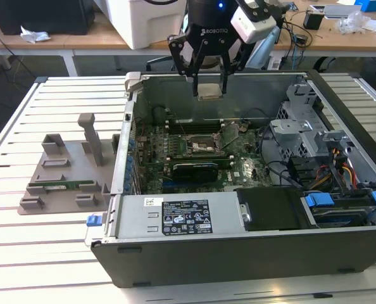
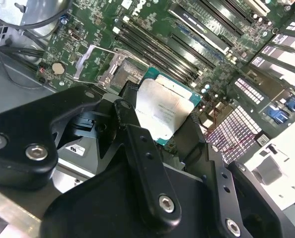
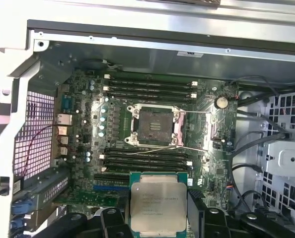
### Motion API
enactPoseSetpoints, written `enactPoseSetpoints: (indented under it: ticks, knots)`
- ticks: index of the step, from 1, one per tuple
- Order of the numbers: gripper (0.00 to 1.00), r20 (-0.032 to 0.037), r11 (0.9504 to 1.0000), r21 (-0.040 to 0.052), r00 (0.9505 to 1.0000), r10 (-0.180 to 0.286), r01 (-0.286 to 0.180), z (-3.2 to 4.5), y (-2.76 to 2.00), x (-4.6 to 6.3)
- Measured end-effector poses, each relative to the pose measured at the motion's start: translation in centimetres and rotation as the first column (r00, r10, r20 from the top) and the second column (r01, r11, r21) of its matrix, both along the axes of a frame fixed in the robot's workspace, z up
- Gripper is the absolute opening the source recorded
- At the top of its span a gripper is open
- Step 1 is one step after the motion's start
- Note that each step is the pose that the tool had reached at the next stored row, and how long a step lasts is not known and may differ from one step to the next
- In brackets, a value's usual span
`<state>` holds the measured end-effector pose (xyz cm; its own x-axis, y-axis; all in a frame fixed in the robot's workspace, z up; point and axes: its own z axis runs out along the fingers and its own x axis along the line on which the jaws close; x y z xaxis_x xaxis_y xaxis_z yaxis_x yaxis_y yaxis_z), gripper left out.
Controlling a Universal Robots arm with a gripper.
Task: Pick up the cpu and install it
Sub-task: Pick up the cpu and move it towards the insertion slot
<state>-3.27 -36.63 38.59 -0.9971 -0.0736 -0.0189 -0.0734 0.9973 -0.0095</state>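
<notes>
Black two-finger gripper (image 1: 209,86) hangs above the open dark-grey computer case (image 1: 238,253). Its fingers are clamped on two opposite edges of the cpu (image 1: 209,93), a small flat square chip with a silver-grey metal lid on a green rim. In both wrist views the chip sits level between the pads, lid toward the cameras, and touches nothing else.

Below it lies the green motherboard (image 1: 245,168), with the empty square processor socket (image 3: 155,126) near its middle between rows of black memory slots (image 3: 150,85). The socket's metal frame looks unlatched, and its thin wire levers (image 3: 197,113) stand free, so the seat appears ready.

In the exterior view the chip is well clear of the board, toward the far wall of the case. How squarely it stands over the socket is hard to judge from these angles.

I take the pick-up as done and the carry toward the socket as the step in hand, with the chip not yet seated.

Seating it would call for centring the chip over the socket, matching its edges and corner marking to the frame, and a slow level descent. A tilt or sideways offset could damage the contacts.

On the exterior view's left, a grey moulded parts tray (image 1: 61,180) rests on the white slatted table (image 1: 49,259), well apart from the work.
</notes>
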Motion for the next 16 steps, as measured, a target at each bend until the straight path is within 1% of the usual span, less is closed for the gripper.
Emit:
enactPoseSetpoints:
  ticks: [6,11,15,16]
  knots:
    - [0.55,0.0000,1.0000,-0.0001,1.0000,0.000,0.000,-0.30,0.02,0.7]
    - [0.55,0.0000,1.0000,-0.0006,1.0000,0.000,0.000,-0.67,0.19,1.2]
    - [0.55,0.0001,1.0000,-0.0005,1.0000,0.000,0.000,-1.69,0.58,1.2]
    - [0.55,0.0001,1.0000,-0.0005,1.0000,0.000,0.000,-2.00,0.76,1.2]
